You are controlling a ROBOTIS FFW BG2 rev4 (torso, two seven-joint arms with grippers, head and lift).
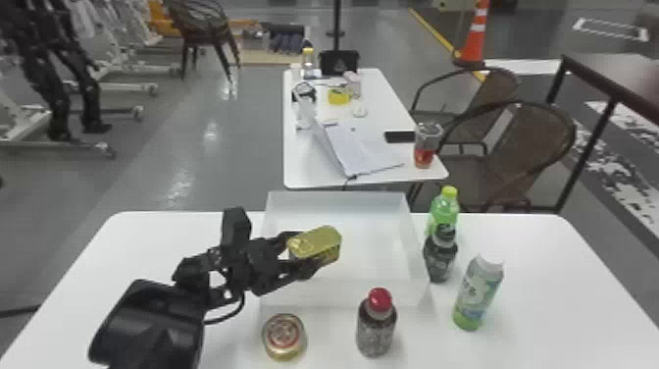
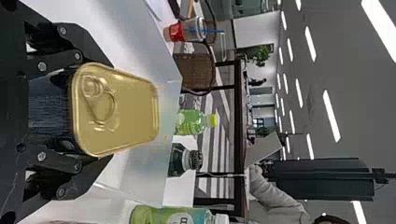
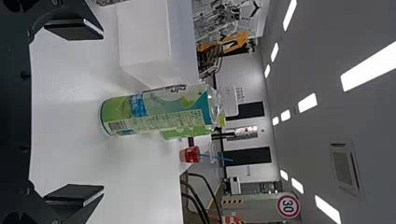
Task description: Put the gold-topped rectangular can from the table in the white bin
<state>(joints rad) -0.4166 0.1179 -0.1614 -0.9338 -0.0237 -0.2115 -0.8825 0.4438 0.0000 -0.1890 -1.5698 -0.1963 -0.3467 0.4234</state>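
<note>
The left tool (image 1: 308, 251) still has the gold-topped rectangular can (image 1: 317, 242) between its fingers, the white bin (image 1: 380, 257) is lying beneath it, and placing is under way, the fingers already opening.

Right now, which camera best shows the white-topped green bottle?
The right wrist view: the green bottle is large there, its barcode facing the camera. The head view shows it whole but smaller, from above; the left wrist view shows part, cut off at the edge.
</note>
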